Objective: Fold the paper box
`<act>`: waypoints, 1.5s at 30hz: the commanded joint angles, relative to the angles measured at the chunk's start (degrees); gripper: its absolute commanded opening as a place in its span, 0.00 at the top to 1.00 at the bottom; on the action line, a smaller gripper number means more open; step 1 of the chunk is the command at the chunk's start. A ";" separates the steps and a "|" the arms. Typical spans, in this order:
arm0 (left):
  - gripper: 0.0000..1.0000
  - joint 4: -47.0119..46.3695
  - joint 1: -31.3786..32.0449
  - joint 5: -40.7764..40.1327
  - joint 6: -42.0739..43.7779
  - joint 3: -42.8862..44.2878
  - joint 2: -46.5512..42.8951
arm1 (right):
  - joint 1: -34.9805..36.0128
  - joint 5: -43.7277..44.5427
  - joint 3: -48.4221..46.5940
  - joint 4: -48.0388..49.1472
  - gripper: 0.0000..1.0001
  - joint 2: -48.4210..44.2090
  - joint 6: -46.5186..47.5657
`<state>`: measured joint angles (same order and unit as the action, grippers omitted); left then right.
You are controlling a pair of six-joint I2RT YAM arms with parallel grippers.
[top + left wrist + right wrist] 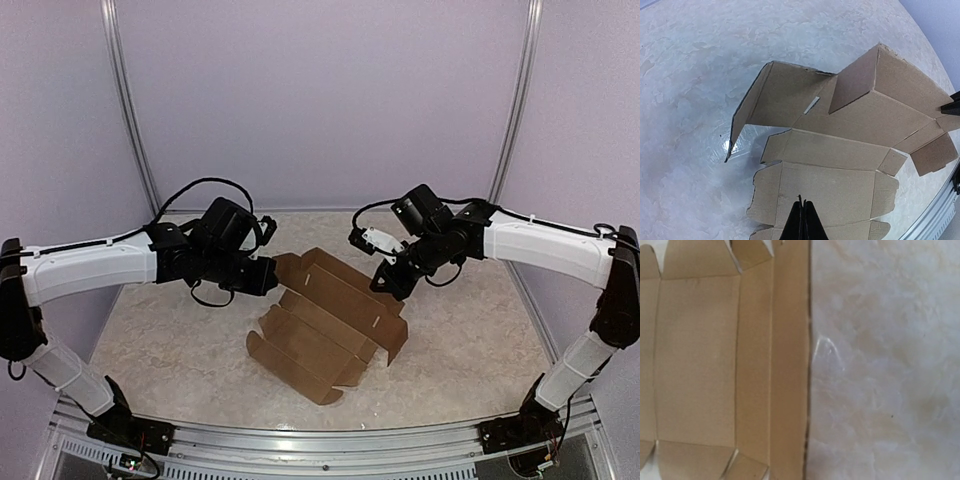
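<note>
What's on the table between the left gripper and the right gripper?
The paper box, a partly folded cardboard sheet, lies between the left gripper and the right gripper, as the top external view shows.

The table [180, 350] is pale and looks like stone, with cream and tan swirls. A bright spot of light [735, 145] shines on it. Soft purple walls [320, 100] stand at the back and the sides. A thin silver pole [130, 110] goes up on the left, and a second pole [518, 100] goes up on the right. A silver metal rail [320, 455] runs along the near edge of the table.
</note>
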<state>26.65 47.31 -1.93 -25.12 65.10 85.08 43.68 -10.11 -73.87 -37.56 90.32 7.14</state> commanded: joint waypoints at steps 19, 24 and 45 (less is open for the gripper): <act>1.00 1.80 -1.61 -6.60 -1.15 1.67 13.62 | -5.25 -13.25 -0.32 -1.91 1.00 9.90 -0.92; 1.00 1.49 -1.95 -6.92 -1.74 0.65 15.53 | -5.48 -13.88 0.31 -0.76 1.00 11.25 -1.51; 1.00 0.06 -0.83 -5.51 -2.34 -1.60 20.31 | -6.50 -15.61 1.90 1.84 1.00 12.64 -3.78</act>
<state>27.68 46.02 -8.16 -26.87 63.55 103.42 37.69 -24.47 -72.77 -36.62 101.86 4.16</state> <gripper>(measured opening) 0.002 0.005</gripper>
